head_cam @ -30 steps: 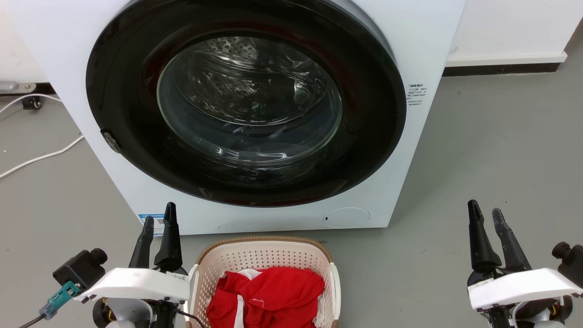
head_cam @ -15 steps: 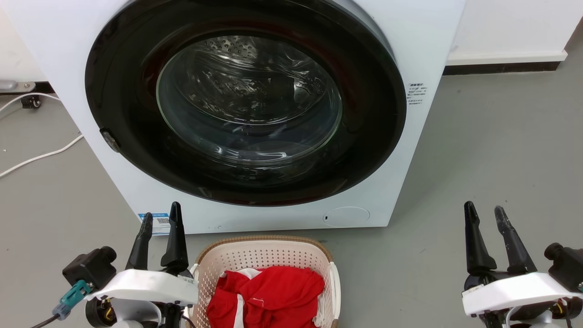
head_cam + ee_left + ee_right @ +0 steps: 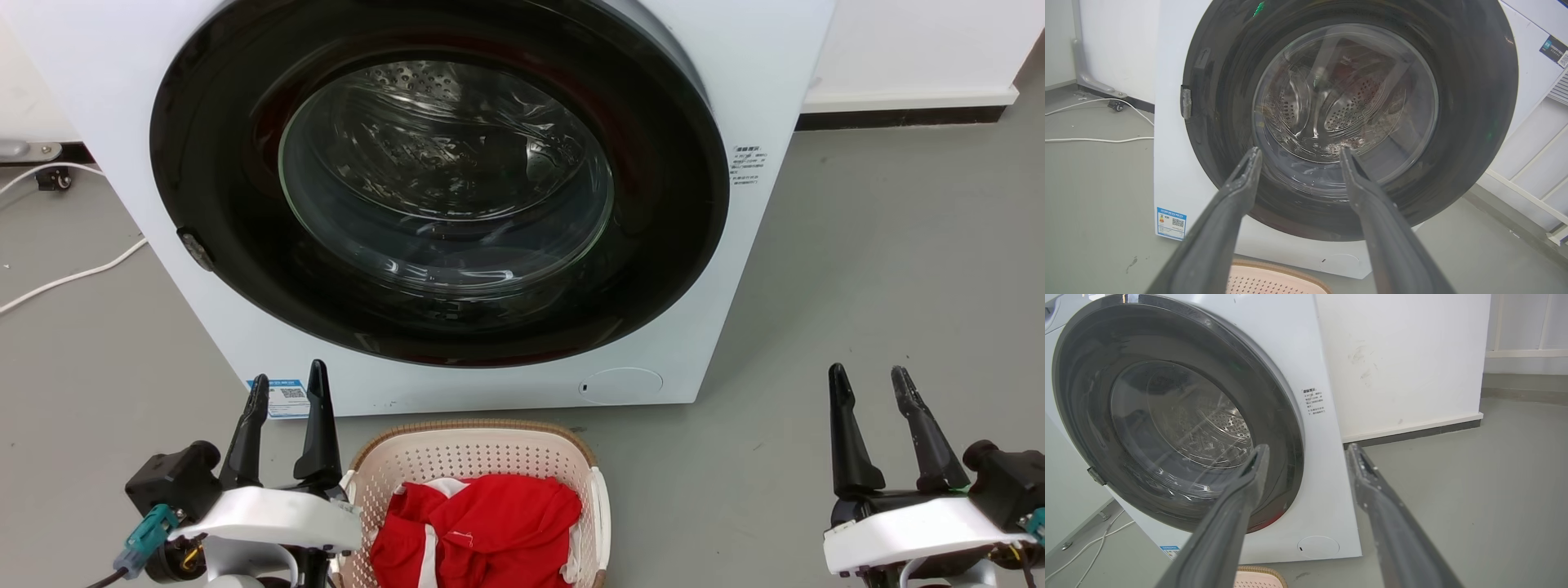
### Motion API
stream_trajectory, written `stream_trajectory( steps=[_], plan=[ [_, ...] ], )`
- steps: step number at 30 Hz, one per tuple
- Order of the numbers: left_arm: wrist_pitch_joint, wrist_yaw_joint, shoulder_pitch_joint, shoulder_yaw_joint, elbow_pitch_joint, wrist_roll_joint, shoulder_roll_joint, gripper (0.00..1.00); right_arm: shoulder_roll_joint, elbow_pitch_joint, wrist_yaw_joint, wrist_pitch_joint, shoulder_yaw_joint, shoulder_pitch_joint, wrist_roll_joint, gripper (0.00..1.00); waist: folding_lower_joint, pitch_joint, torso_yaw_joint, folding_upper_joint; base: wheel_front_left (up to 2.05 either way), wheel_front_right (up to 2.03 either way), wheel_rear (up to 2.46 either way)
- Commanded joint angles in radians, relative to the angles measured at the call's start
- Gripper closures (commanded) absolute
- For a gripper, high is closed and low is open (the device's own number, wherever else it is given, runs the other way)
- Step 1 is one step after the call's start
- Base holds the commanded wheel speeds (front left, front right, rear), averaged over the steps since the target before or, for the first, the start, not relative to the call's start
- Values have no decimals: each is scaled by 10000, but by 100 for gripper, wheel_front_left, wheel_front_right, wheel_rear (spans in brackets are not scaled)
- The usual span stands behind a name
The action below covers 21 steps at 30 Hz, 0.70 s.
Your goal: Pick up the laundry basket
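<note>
The laundry basket, cream-white and perforated with a brown woven-look rim, sits on the grey floor in front of the washing machine, with red clothing inside. Its far rim also peeks into the left wrist view and the right wrist view at the bottom. My left gripper stands open just left of the basket, fingers pointing toward the machine, nothing between them. My right gripper is open well to the right of the basket, over bare floor. Both wrist views show the fingers spread apart.
A white washing machine with a large dark round door, shut, stands right behind the basket. White cables lie on the floor at the left. A white wall with a dark skirting runs at the back right.
Both grippers have stayed open over the last second. The left gripper has shifted slightly right toward the basket and the right gripper slightly left. The basket has not moved.
</note>
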Motion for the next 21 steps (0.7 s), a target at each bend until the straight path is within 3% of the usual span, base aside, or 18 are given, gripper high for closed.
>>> stream_trajectory(
  steps=[1,21],
  plan=[
    [-107,42,28,-28,-135,312,36,0,-29,-156,0,-121,11,5,-331,0,0,6,1,0,0,0,0],
    [-547,133,134,-101,-184,2132,39,0,-30,-359,-1,-553,60,184,-2261,0,0,56,4,0,0,0,0]
  ],
)
